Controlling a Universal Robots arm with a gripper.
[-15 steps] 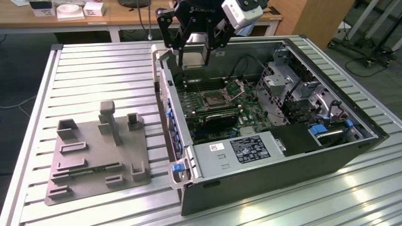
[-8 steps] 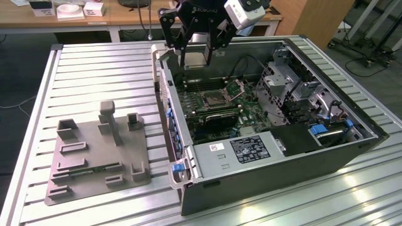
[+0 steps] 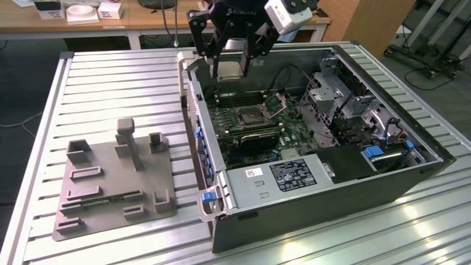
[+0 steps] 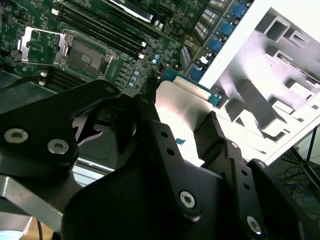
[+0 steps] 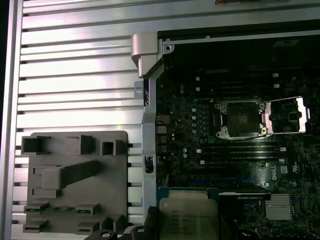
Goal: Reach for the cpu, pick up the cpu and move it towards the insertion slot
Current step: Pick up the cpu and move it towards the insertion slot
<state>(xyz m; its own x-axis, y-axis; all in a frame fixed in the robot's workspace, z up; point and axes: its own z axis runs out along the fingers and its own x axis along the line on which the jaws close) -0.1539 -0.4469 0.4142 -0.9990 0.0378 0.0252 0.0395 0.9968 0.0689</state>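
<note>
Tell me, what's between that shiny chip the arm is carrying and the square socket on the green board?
Only open air and a bank of memory slots on the motherboard. In the first wrist view, the cpu sits held in the gripper, and the insertion slot lies open beyond the long memory slots.

Slatted metal table [image 3: 110,77] carries grey fixture tray [image 3: 110,182], open computer case [image 3: 412,171]

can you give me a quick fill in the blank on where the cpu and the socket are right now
1. The gripper is shut on the ____.
2. The cpu hangs above the open computer case, not yet in the insertion ____.
3. The insertion slot has its retention plate swung ____.
4. The grey parts tray sits ____ the case.

Missing words: cpu; slot; open; outside
</note>
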